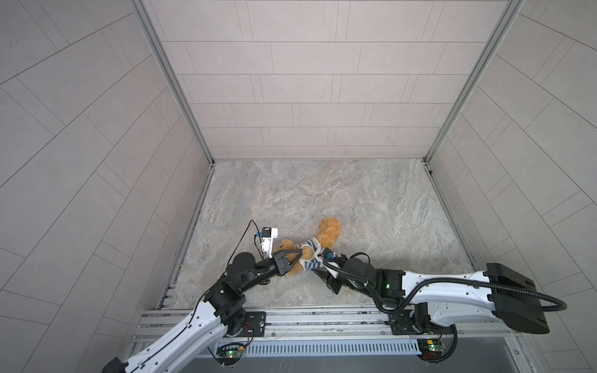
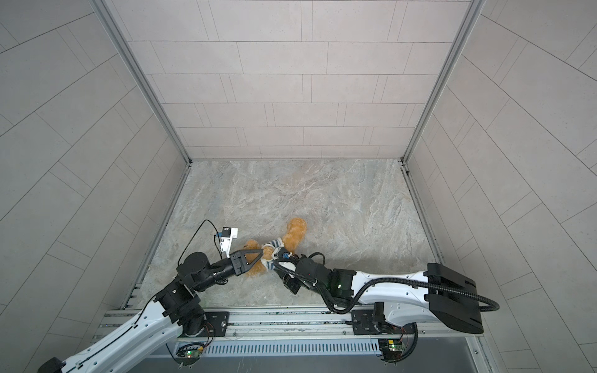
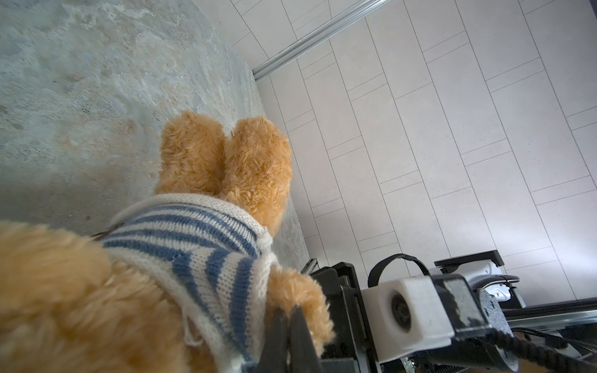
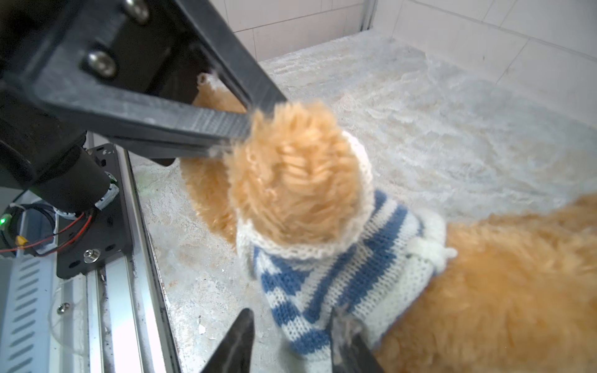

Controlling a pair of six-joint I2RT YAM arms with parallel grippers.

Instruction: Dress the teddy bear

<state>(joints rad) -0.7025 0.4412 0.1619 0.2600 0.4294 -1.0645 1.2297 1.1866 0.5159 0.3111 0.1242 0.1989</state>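
Note:
The golden-brown teddy bear (image 1: 329,231) (image 2: 295,231) lies near the table's front, its legs (image 3: 226,155) pointing toward the back. A blue-and-white striped shirt (image 1: 310,243) (image 3: 193,232) (image 4: 355,268) sits round its torso, and one furry arm (image 4: 290,181) pokes out of a white-cuffed sleeve. My left gripper (image 3: 290,311) (image 1: 301,255) is shut on that arm's tip. Just right of the bear, my right gripper (image 4: 290,318) stands open at the shirt's lower edge. One of its fingers (image 4: 342,326) touches the knit; the other is clear of it. The bear's face is hidden.
The marbled tabletop (image 1: 355,200) is boxed in by tiled walls at the back and on both sides. An aluminium rail (image 1: 323,318) carrying both arm bases runs along the front edge, close behind the grippers.

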